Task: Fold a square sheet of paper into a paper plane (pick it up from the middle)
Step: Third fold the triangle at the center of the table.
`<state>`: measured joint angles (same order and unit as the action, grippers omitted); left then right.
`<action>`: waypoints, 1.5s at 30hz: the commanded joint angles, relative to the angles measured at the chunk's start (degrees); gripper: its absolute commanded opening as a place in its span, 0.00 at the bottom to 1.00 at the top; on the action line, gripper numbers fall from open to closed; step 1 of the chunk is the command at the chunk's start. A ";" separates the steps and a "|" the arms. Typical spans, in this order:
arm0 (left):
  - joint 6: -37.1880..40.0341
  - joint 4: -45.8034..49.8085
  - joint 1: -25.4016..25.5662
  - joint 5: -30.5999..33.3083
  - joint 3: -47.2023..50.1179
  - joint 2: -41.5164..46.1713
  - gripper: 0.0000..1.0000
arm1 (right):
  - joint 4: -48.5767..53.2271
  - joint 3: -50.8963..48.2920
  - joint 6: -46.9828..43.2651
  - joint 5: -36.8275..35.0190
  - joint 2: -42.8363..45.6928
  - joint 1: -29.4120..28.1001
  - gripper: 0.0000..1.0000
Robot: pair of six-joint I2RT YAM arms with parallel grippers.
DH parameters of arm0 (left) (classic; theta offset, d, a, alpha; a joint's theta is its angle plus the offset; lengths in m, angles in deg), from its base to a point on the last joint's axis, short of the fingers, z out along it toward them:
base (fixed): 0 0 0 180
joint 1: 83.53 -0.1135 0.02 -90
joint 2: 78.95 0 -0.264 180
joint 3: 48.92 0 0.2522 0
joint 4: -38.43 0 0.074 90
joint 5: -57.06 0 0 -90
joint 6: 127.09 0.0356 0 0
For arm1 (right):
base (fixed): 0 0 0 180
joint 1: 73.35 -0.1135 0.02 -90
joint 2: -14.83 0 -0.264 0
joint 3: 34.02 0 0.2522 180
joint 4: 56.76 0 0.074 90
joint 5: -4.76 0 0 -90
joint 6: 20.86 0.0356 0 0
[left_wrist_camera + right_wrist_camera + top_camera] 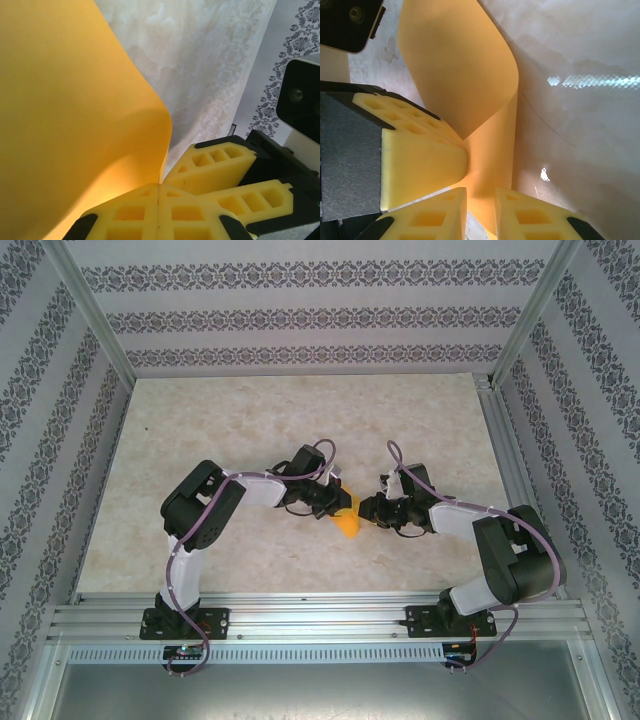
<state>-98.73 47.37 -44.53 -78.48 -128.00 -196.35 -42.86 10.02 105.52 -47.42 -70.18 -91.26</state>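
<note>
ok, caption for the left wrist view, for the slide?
Left gripper shut on the curled square sheet of paper, right gripper's fingers alongside, table behind.

Square sheet of paper (pixel 346 524): thin, plain orange-yellow, uncreased. It's curled into a loose bend, not flat, standing up near the front-centre of the table (pixel 250 420). Its lower edge is pinched in the left jaws, and another part runs just beyond the right ones.

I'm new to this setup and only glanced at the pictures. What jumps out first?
The bright orange sheet of paper catches the eye first, at the middle of the table. Up close it bulges in a big curve, its edge pinched in the shut left gripper, and it also runs just beyond the fingers of the right gripper.
</note>
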 commanded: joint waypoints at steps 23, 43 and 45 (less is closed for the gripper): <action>25.39 22.11 -5.78 -2.49 -7.93 0.73 0.04 | 4.75 6.40 -1.72 0.61 -1.18 -4.50 0.21; 21.24 17.04 -4.30 -0.80 -3.31 1.11 0.07 | 15.10 10.48 -6.65 -0.93 -0.49 -5.88 0.22; 21.11 16.64 -3.95 -0.06 -2.66 1.37 0.07 | 15.27 10.67 -6.78 -1.09 -0.62 -6.38 0.22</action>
<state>-76.75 66.19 -49.29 -79.97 -131.67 -195.63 -29.33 19.12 100.69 -48.31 -71.69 -96.62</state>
